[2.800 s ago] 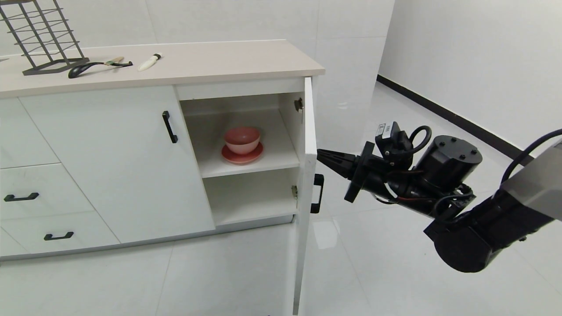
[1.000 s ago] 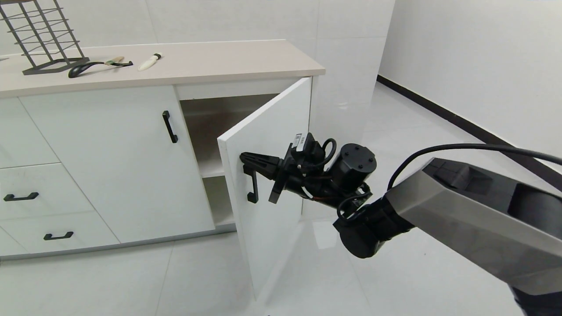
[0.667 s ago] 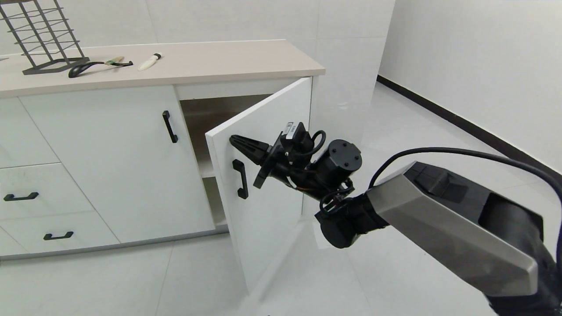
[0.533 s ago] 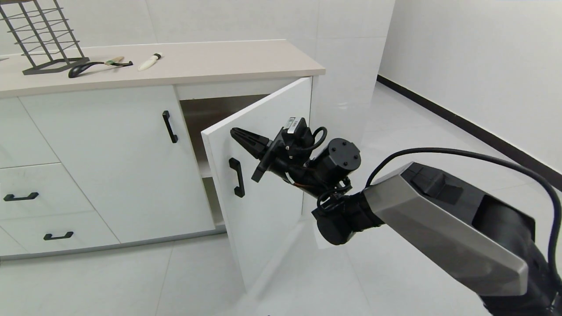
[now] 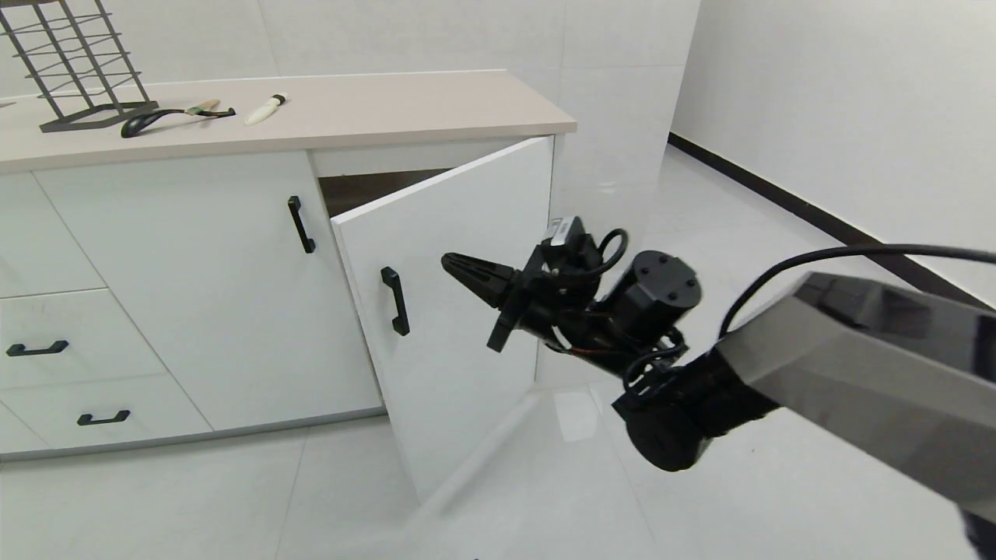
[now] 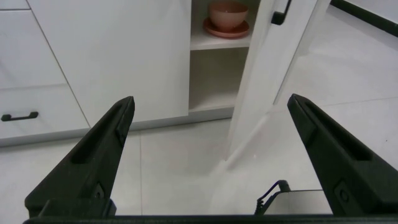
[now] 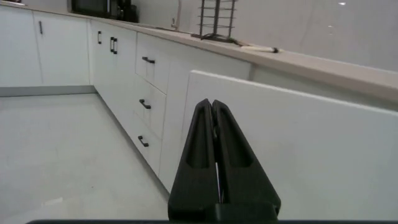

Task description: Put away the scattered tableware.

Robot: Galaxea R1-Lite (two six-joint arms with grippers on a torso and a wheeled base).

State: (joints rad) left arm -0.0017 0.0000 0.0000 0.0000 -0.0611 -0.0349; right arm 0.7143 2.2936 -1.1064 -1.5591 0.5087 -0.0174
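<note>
Head view high, looking down; both wrist views low; all share cabinet door [image 5: 442, 365].

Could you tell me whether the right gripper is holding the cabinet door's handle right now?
No, the right gripper is shut on nothing, and the black handle sits apart from it on the cabinet door.

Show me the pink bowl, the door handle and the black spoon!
Bowl [image 6: 228, 12]: left wrist view, on its side.
Door handle [image 5: 396, 302]: head view, middle of the bar.
Spoon [image 5: 135, 127]: head view, on its scoop.
</note>
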